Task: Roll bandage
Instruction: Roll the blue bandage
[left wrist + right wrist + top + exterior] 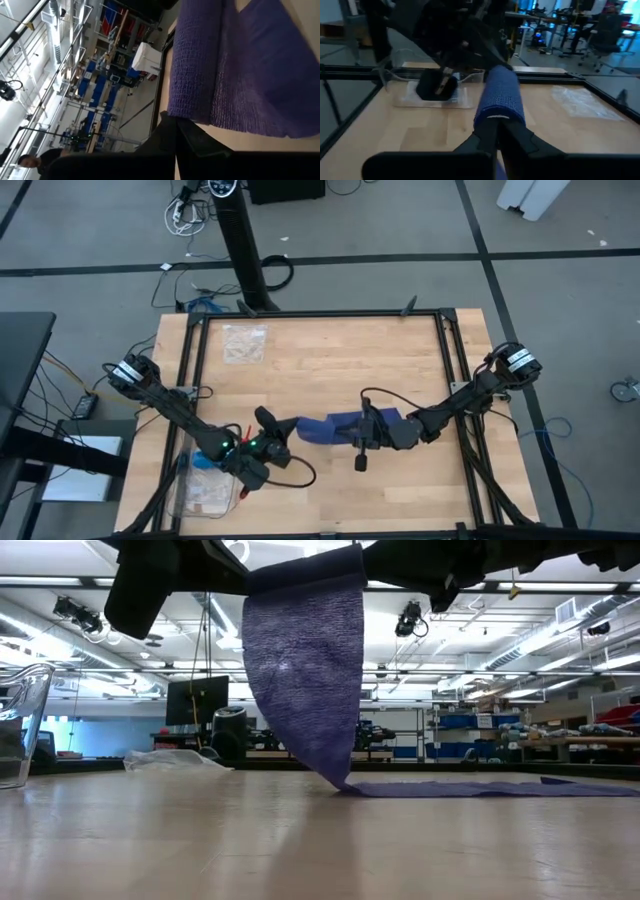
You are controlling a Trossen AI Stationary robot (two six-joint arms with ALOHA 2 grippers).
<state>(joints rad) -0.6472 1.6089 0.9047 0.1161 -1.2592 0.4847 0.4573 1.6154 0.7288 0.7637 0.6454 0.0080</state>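
Note:
The navy-blue bandage (330,427) is held up between my two grippers as a partly wound roll (499,95). Its free strip (305,670) hangs down from the roll, and the tail (480,788) lies flat on the table. My left gripper (288,432) comes at one end of the roll from the table's left. My right gripper (365,429) comes at the other end from the right. Both are shut on the roll's ends. My left gripper pinches the roll's end (186,112) between its shut fingertips (172,131), coming about level from the table's left, along the roll's length. The roll is lifted clear of the table. My right gripper pinches the opposite end of the roll (496,114) between its shut fingers (492,132), about level from the table's right, along the roll. The roll lies level in the air, and its strip hangs below.
A clear plastic bag (245,343) lies at the far left of the table. A clear rigid container with a light-blue item (205,478) lies at the near left, under my left arm. A black frame (445,360) borders the table. A person (27,161) stands in the room beyond.

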